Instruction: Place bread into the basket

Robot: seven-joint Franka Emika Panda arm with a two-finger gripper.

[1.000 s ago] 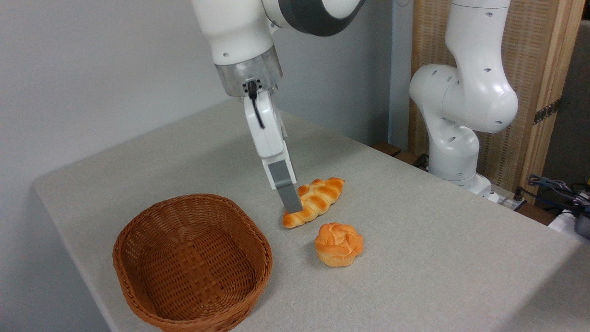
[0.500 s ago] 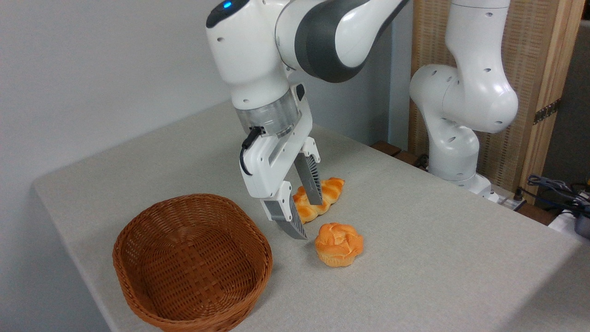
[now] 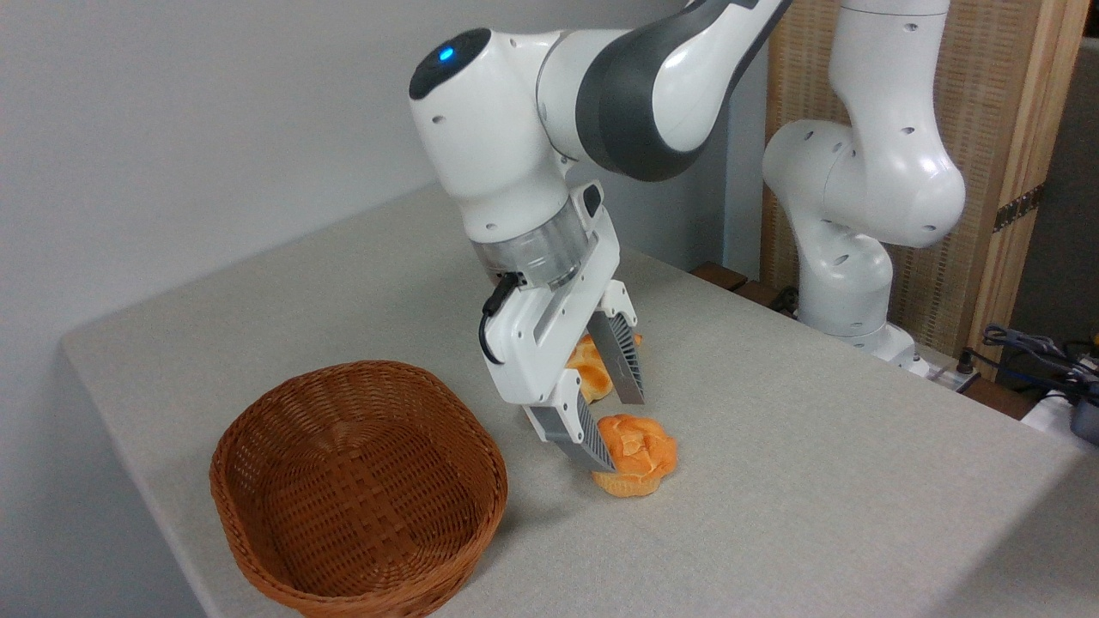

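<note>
Grey table (image 3: 773, 481), same layout as 0.5 s ago, but arm has shifted right & down: claw (image 3: 620, 433) was beside the long braided loaf (image 3: 591, 371) w/ its front finger short of the bun, now it's over the bun (image 3: 637, 455) itself. Loaf is mostly hidden behind the claw body now; only a bit shows betw. the fingers. Bun & basket (image 3: 361, 489) haven't moved.

Claw: spread wide, nothing held. Front finger (image 3: 584, 438) tip overlaps the bun's left top edge, looks to be touching or just at it, can't tell for sure. Rear finger sits higher, behind the bun, tip apart from it.

Bun sits on the table, upright, just right of the basket, not in it. Basket has nothing inside, near front-left table edge.
</note>
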